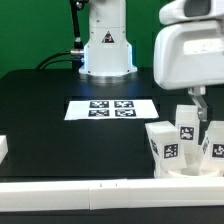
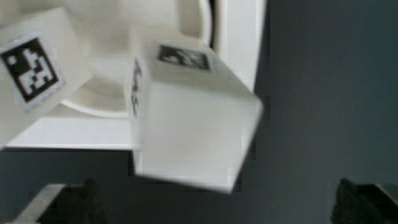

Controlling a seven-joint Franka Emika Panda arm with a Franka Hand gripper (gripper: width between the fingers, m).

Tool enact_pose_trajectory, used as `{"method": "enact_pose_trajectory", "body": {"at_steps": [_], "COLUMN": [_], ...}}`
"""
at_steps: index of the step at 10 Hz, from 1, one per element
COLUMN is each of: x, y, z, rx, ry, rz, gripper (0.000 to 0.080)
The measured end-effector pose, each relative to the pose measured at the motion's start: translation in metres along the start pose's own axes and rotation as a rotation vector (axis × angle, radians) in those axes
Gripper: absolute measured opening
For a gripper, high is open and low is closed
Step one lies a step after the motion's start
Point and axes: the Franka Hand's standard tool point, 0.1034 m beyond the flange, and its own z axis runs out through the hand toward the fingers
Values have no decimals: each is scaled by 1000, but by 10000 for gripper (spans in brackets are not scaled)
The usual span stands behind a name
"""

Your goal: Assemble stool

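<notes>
Down at the exterior view's right, three tagged legs (image 1: 186, 123) stand on the round seat (image 1: 190, 168) near the front border bar (image 1: 100, 192). One gripper (image 1: 201, 103) hangs over them, jaws spread wide, holding nothing. One marker board (image 1: 111, 109) carrying four tags lies mid-table (image 1: 40, 110).

Even, fairly bright overhead light fills the exterior view; the matte black table top (image 1: 40, 110) shows a faint sheen, and a blue glow rings the white robot base (image 1: 106, 60). White plastic surfaces wash out. The wrist view is soft and blurred, its white tagged block leg (image 2: 192, 120) out of focus.
</notes>
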Motion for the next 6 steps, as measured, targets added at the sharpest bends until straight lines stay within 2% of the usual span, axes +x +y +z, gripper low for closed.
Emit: {"method": "enact_pose_trajectory", "body": {"at_steps": [1,5,6], "x": [3,0,0], "y": [-2,10,15], "z": [-1,1,2], "rx": [-11,-59,-91], "ry": [37,14,-4], "rz": [-33,-297,-482], "gripper": [649,649,649]}}
